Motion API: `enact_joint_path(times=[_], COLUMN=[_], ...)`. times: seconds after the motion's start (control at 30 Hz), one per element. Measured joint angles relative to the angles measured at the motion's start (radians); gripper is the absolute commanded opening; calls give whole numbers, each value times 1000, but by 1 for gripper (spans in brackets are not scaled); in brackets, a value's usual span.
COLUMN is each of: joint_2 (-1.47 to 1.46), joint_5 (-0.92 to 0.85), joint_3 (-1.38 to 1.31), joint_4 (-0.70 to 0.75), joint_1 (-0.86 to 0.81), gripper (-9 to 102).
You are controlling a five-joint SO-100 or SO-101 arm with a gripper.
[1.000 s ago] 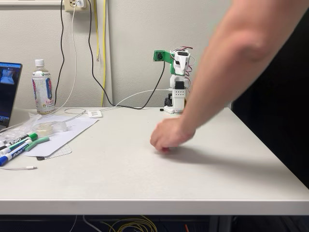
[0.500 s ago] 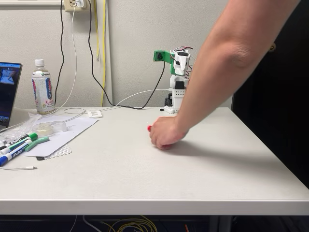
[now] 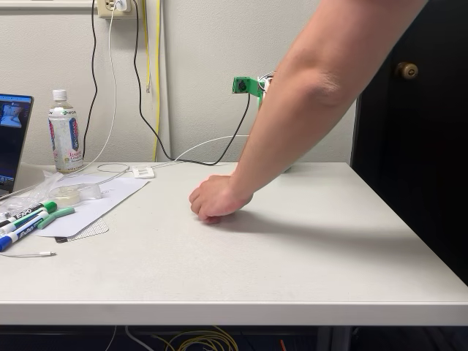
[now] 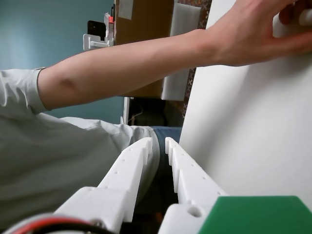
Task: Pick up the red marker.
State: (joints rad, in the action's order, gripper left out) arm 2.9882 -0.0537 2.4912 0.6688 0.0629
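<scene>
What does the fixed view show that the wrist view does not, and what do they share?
The fixed view alone has the bottle, the markers at the left table edge, the laptop screen, the wall cables and a dark door with a knob. The wrist view alone has the tool, its two white fingers nearly together, plus the person's sleeve and a brown board behind. Both show the white table and the person's hand resting on it, closed over something that cannot be made out.

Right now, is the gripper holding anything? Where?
No. In the wrist view the gripper is nearly closed with nothing between its fingers, apart from the person's hand on the table.
</scene>
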Motion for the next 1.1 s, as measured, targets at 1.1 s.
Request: enact_joint_path(times=[1.1], joint_2=[9], joint_5=[0], joint_3=[0], joint_4=[31], joint_1=[0], gripper=[5])
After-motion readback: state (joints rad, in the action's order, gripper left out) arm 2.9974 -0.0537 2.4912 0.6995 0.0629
